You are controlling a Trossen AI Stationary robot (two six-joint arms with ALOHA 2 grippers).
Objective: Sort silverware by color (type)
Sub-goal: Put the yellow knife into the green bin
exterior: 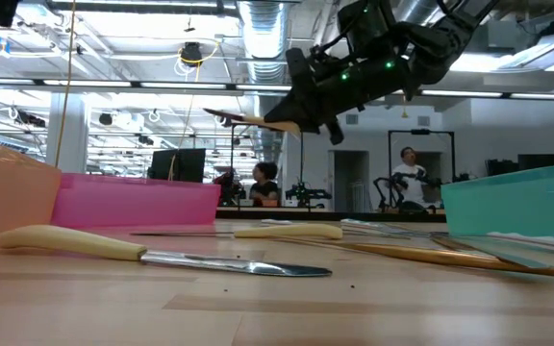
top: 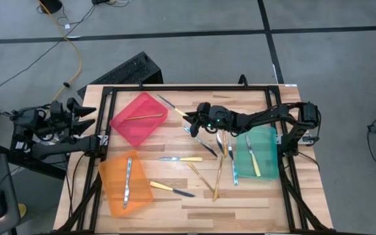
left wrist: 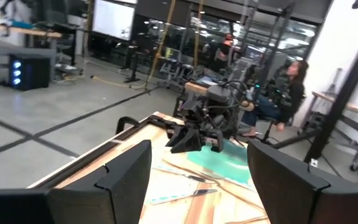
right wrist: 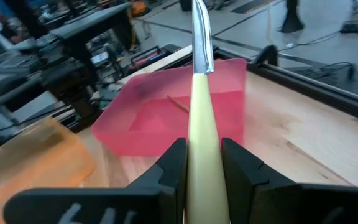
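My right gripper [top: 192,120] hangs over the table between the pink bin [top: 139,119] and the table's middle, shut on a yellow-handled knife [top: 173,108] whose silver blade points toward the far left. The low view shows the knife [exterior: 243,118] well above the tabletop. Loose silverware lies flat on the wood: a yellow-handled knife [top: 181,158], another [top: 171,189], gold pieces [top: 217,176] and silvery-blue pieces [top: 204,145]. My left gripper [top: 87,116] waits open past the table's left edge. My right gripper pinches the knife's cream-yellow handle [right wrist: 204,140] between its two fingers [right wrist: 174,163], which lie along the handle. The fingers come roughly level from the table's right. The knife is lifted clear and sticks out ahead of the fingertips, blade [right wrist: 201,37] foremost, over the wood just off the pink bin's far right side.
The pink bin holds a gold piece [top: 143,117]. An orange bin [top: 113,192] at the near left holds a silvery piece [top: 128,181]. A green bin [top: 266,140] at the right holds a yellow-handled piece [top: 253,160]. A black frame [top: 175,87] runs round the table. People sit beyond [exterior: 263,183].
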